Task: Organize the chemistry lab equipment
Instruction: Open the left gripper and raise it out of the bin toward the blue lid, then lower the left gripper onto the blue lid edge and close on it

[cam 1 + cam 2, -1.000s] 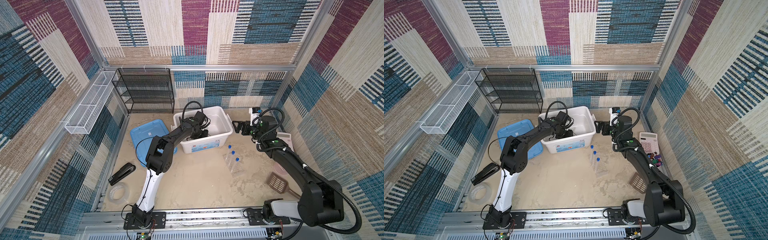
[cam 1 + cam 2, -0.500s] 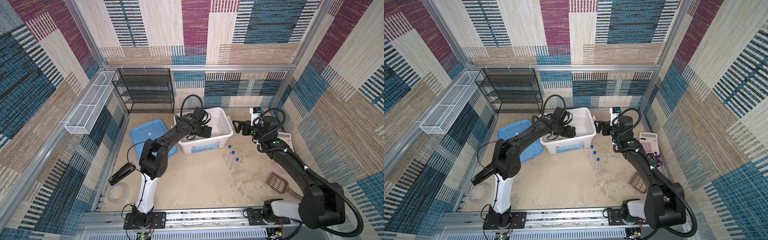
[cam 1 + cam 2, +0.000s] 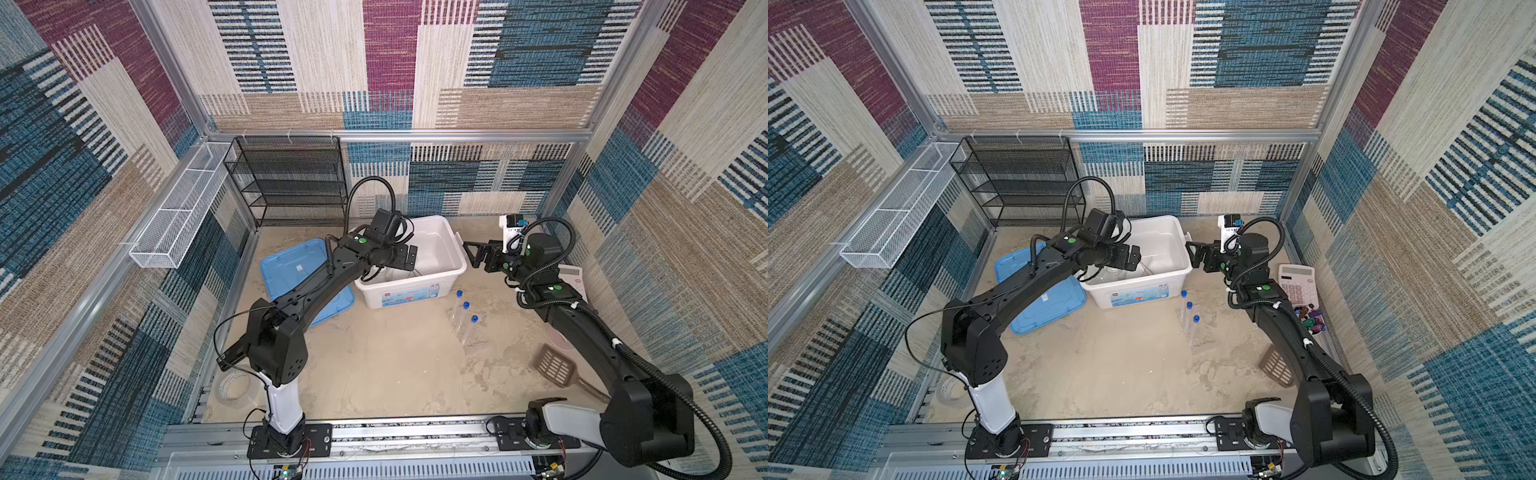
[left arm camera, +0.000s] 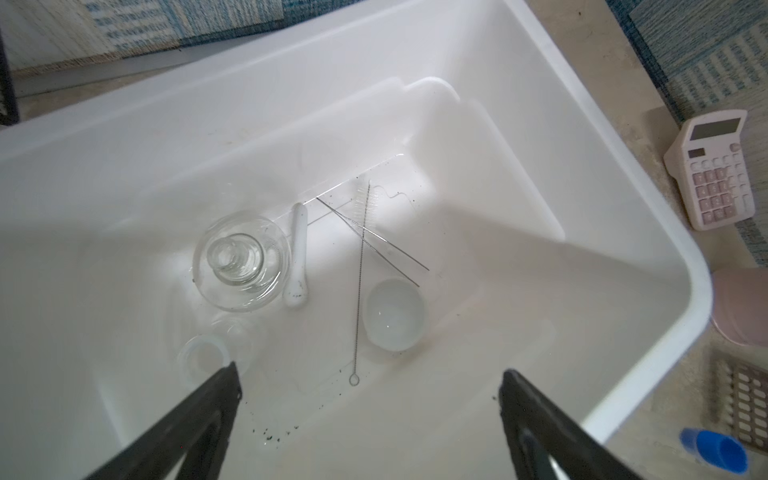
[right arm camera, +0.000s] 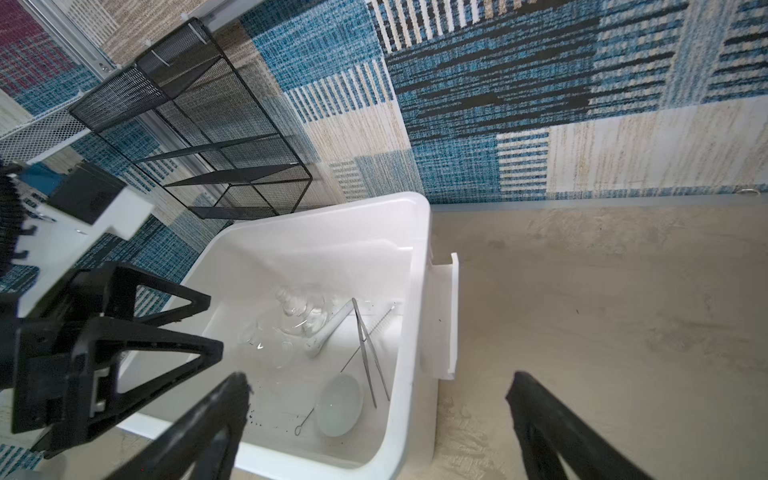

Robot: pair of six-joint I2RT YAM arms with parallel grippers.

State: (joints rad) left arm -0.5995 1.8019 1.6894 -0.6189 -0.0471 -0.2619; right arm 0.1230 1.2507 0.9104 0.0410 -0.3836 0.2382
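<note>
so, top views, tubes: in both top views three clear blue-capped tubes (image 3: 465, 316) lie side by side on the beige surface, just in front of the white bin (image 3: 409, 293) and apart from both hands.
top views, hands: the left hand (image 3: 409, 258) hangs spread over the bin's inside. the right hand (image 3: 473, 255) is spread just beside the bin's right rim. neither holds anything.
left wrist, bin: a clear glass bottle with a knobbed stopper sits with the pestle (image 4: 298, 253) beside it. the tweezers (image 4: 374, 237) cross the thin rod (image 4: 360, 282), and the small white bowl (image 4: 395, 313) sits next to it.
right wrist, bin: the same pieces show on the bin floor, and the right hand's jaws stand wide apart.
handling: the tubes are probably light, stiff and smooth, so they may roll or slip.
hold: take one across mid-barrel, not by the cap.
care: the glass below looks fragile, so lower the tube in, don't drop it.
</note>
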